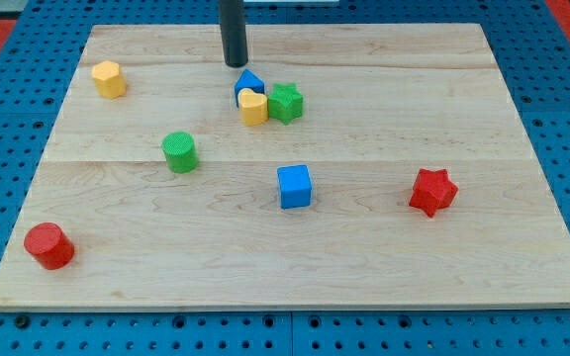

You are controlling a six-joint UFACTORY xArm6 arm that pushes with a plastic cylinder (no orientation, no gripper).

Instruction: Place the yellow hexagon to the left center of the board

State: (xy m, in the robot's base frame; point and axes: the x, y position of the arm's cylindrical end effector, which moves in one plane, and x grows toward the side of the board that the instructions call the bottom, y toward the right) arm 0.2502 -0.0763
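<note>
Near the view's top, slightly left of center, my tip [236,64] rests on the wooden board [384,257]. It is a plain rod end with no pincer, so nothing opens or closes. Just below and to the right of my tip sits a tight cluster: a blue block [248,84], whose shape is partly hidden, a yellow heart-like block [253,107] touching it in front, and a green star [286,102] touching the yellow one on the right. My tip stands just beside the blue block.

The yellow hexagon [109,79] lies well apart from my tip, toward the view's left, near the board's upper left corner.

Farther out, a green cylinder [179,152] stands left of center, a blue cube [294,186] near the middle, a red star [432,192] to the right, and a red cylinder [48,245] at the lower left.
</note>
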